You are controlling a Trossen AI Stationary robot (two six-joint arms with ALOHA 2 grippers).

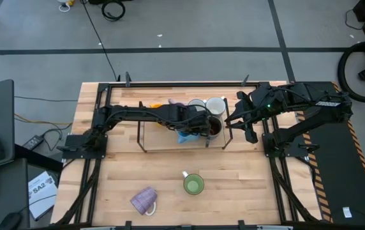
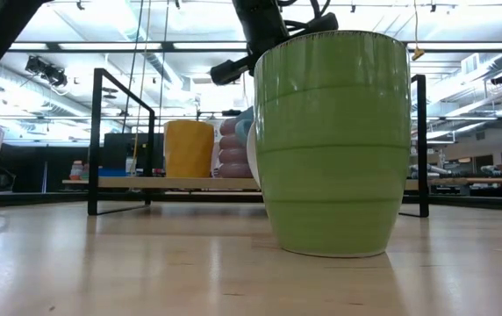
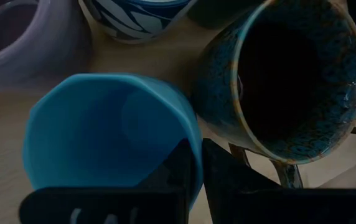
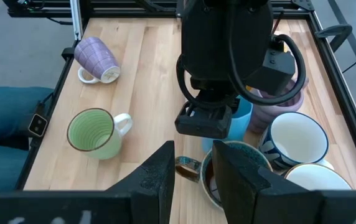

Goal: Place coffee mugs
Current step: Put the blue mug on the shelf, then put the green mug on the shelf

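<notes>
A: Where is the bright blue mug (image 3: 109,140)?

B: Just above the rack shelf (image 1: 154,135), upright, beside the dark glazed mug (image 3: 290,74). The left gripper (image 3: 193,165) clenches its rim wall, fingers straddling it from above.

A: And the right gripper (image 4: 193,171)?

B: Just beyond the dark mug, fingers partly parted, holding nothing. The green mug (image 1: 193,184) and lilac mug (image 1: 144,200) wait on the worktop (image 1: 246,185), well apart.

The left arm hides most of the bright blue mug (image 4: 243,118).
</notes>
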